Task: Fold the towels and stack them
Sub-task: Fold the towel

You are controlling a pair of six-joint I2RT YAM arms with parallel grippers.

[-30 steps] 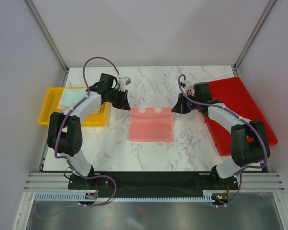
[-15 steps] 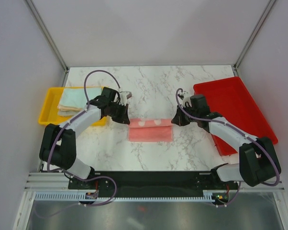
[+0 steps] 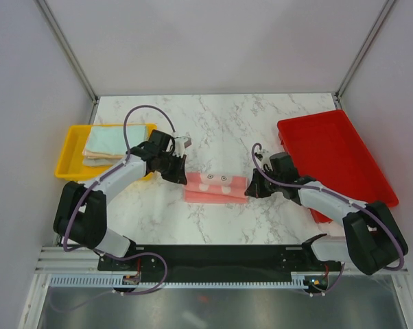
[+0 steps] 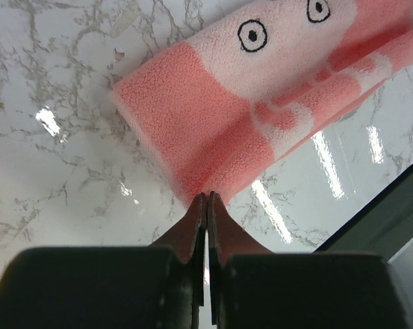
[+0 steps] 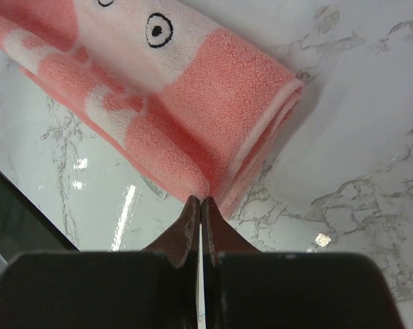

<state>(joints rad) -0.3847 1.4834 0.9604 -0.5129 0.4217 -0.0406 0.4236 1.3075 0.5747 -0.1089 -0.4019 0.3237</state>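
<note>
A pink patterned towel (image 3: 215,186) lies folded into a narrow strip on the marble table, with white patches and eye prints on top. My left gripper (image 3: 182,177) is at its left end, shut on the near edge of the towel (image 4: 213,123). My right gripper (image 3: 250,191) is at its right end, shut on the folded corner of the towel (image 5: 213,89). In both wrist views the jaws are pressed together with pink cloth at their tips. A mint green towel (image 3: 112,140) lies on a pale one in the yellow bin.
The yellow bin (image 3: 64,156) stands at the left edge of the table, beside the left arm. A red tray (image 3: 333,147) lies at the right, partly under the right arm. The black base rail runs along the near edge.
Both grippers moved toward the near edge, drawing the towel's far edge over itself. The towel went from a wide square to a narrow folded strip.
</note>
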